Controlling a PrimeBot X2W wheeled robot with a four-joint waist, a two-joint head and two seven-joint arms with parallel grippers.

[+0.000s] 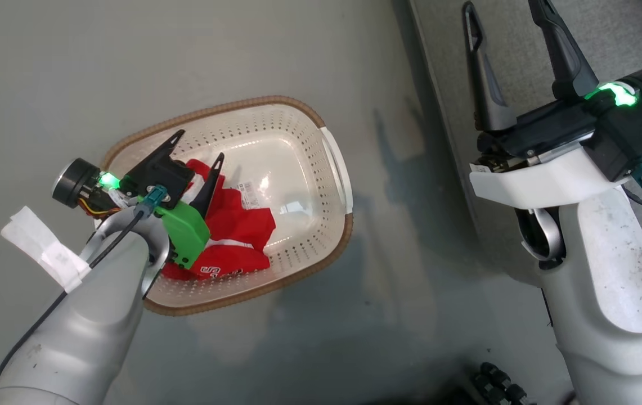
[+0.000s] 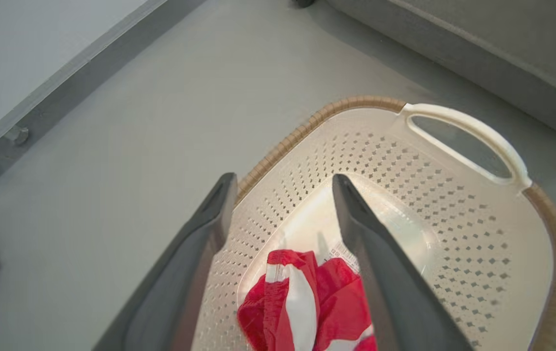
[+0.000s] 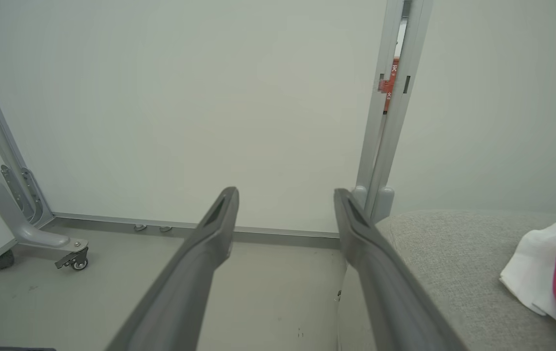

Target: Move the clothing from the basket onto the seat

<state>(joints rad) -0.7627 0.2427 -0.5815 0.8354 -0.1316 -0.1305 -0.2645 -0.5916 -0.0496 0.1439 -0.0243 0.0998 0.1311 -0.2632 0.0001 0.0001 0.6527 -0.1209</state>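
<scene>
The cream basket (image 1: 332, 163) with its brown rim stands on the floor at centre. Red clothing (image 1: 239, 236) with white trim and lettering lies bunched in its near-left part. My left gripper (image 1: 200, 147) hangs open above that clothing, its fingers spread with nothing between them; the left wrist view shows the clothing (image 2: 307, 302) below the open fingers (image 2: 200, 253) and the basket (image 2: 463, 224). My right gripper (image 1: 503, 11) is open over the grey seat (image 1: 624, 34), empty. A red and white garment (image 3: 550, 273) lies on the seat (image 3: 453, 253) at the right.
Grey floor surrounds the basket. The seat's edge runs down the right of the head view. A wheeled metal frame (image 3: 29, 234) and a white wall panel stand beyond the seat. Dark wheels (image 1: 501, 382) show at the bottom.
</scene>
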